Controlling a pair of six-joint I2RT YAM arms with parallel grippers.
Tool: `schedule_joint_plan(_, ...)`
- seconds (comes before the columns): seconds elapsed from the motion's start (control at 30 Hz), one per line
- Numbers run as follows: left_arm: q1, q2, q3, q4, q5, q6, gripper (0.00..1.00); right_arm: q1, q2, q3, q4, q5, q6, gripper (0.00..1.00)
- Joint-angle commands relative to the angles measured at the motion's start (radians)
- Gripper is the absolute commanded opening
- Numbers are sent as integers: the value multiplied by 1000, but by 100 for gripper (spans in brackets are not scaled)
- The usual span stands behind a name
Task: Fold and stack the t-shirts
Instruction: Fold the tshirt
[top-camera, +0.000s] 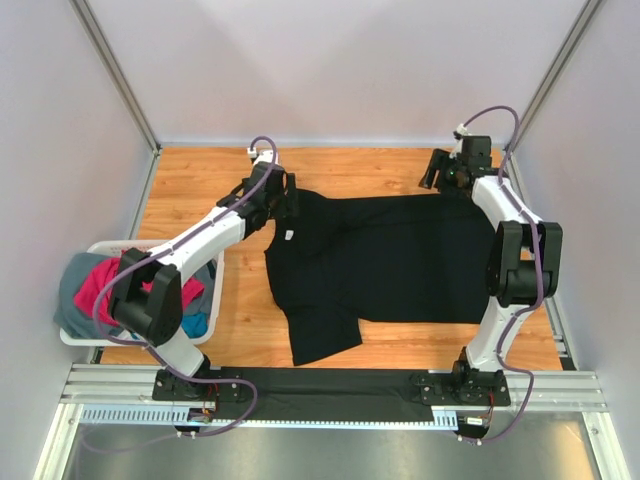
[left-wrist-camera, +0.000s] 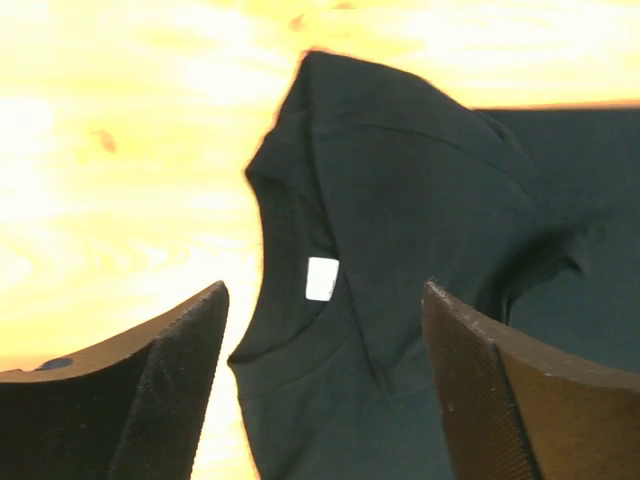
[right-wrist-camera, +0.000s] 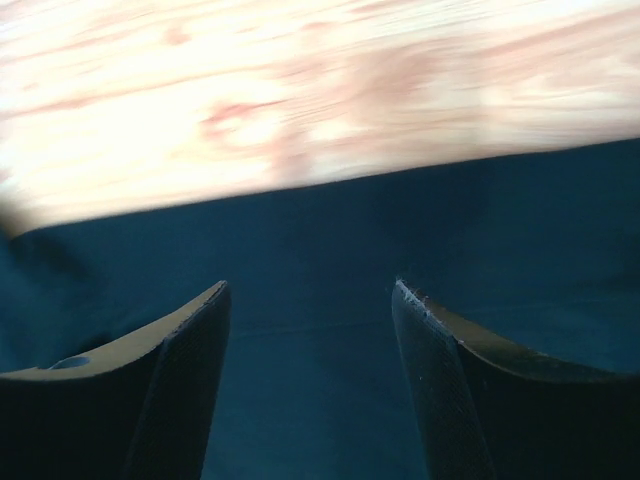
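While the left gripper (left-wrist-camera: 325, 290) stands with its jaws wide apart and nothing between them, the collar (left-wrist-camera: 272, 235) of the black t-shirt (top-camera: 400, 260) lies directly beneath it, and the white label (left-wrist-camera: 321, 278) shows in the gap between the two fingers. The right gripper (right-wrist-camera: 310, 290) is likewise spread and empty, hovering over plain cloth just inside the shirt's far edge at the hem end.

From above, the shirt lies flat on the wooden table (top-camera: 200, 170) with its long axis running left to right. The neck points toward the left arm and the hem toward the right arm, and one sleeve (top-camera: 320, 340) reaches toward the near edge. Each arm is thus nearest its own end, and both hang along the far side.

The next grasp probably calls for a sideways move of each gripper before the drop, then a pull toward the near side.

The pink shirt (top-camera: 100, 280), the blue shirt (top-camera: 195, 325) and the grey shirt (top-camera: 70, 295) sit bunched in the white basket (top-camera: 75, 340) at the left, apart from both grippers.
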Motion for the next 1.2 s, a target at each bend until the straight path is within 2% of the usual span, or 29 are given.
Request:
schedule_joint_plan(0.0, 33, 49, 31, -75, 41, -292, 82, 48, -60, -32, 17, -30, 58, 67)
schedule_joint_plan(0.17, 64, 54, -18, -89, 124, -489, 77, 145, -65, -57, -2, -41, 169, 65)
schedule_joint_plan(0.3, 53, 5, -130, -1, 182, -662, 76, 192, -63, -80, 27, 8, 262, 65)
schedule_joint_plan(0.47, 30, -30, -228, 45, 167, -751, 74, 205, 16, -31, 50, 4, 356, 53)
schedule_joint_plan(0.63, -17, -14, -248, 89, 193, -794, 73, 221, 111, 63, 53, -9, 345, 36)
schedule_joint_plan(0.7, -35, -1, -237, 75, 187, -811, 73, 229, 159, 115, 46, -39, 339, 33)
schedule_joint_plan(0.87, -43, 14, -254, 88, 151, -883, 70, 267, 207, 160, 64, -108, 289, 31)
schedule_joint_plan(1.17, -72, 46, -265, 134, 107, -964, 69, 291, 176, 146, 18, 10, 197, 31)
